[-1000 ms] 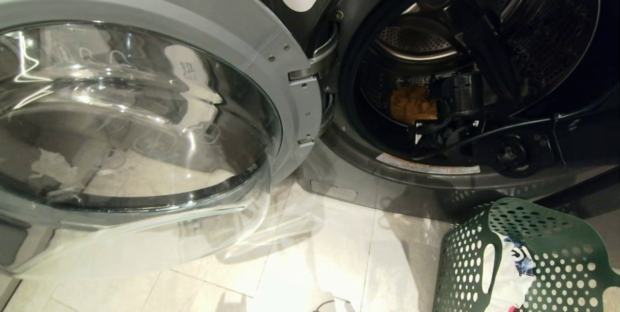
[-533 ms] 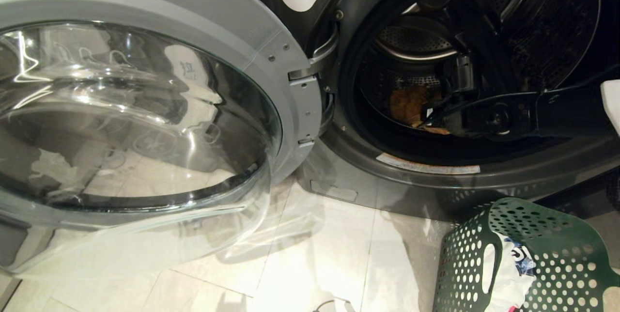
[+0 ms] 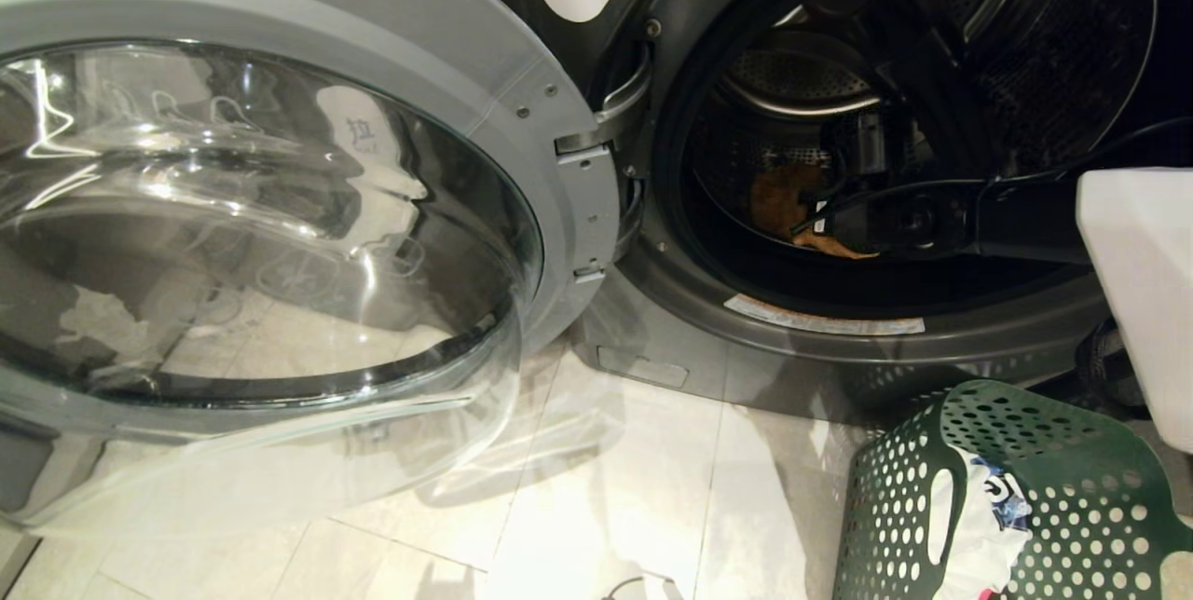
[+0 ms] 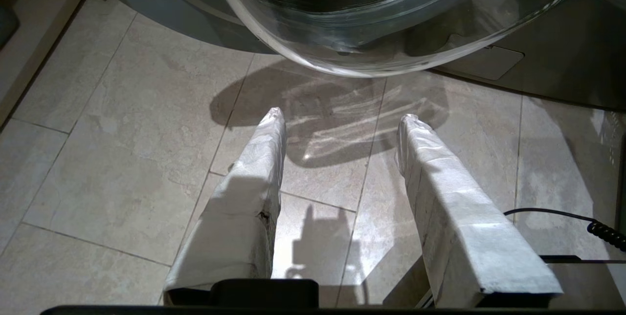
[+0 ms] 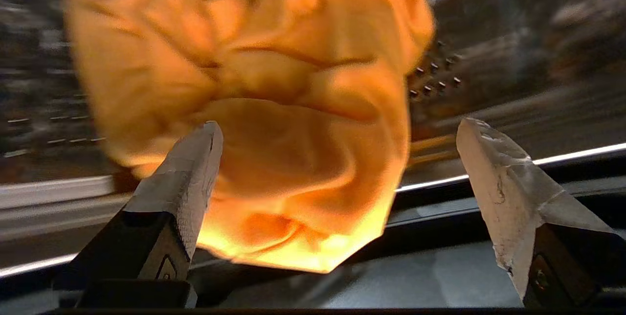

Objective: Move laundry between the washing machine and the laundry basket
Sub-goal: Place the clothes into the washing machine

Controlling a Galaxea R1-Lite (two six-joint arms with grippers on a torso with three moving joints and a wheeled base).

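Orange garment (image 5: 274, 124), one, lies in the drum before the wide-open, empty right gripper (image 5: 337, 139).

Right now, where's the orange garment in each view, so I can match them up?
Head view: orange garment low in the drum, partly behind the right arm.
Left wrist view: not in it; only floor tiles and the door glass.
Right wrist view: fills the upper middle, beyond the spread fingers.
Shared landmark: the perforated drum wall beside the garment in the head and right wrist views.
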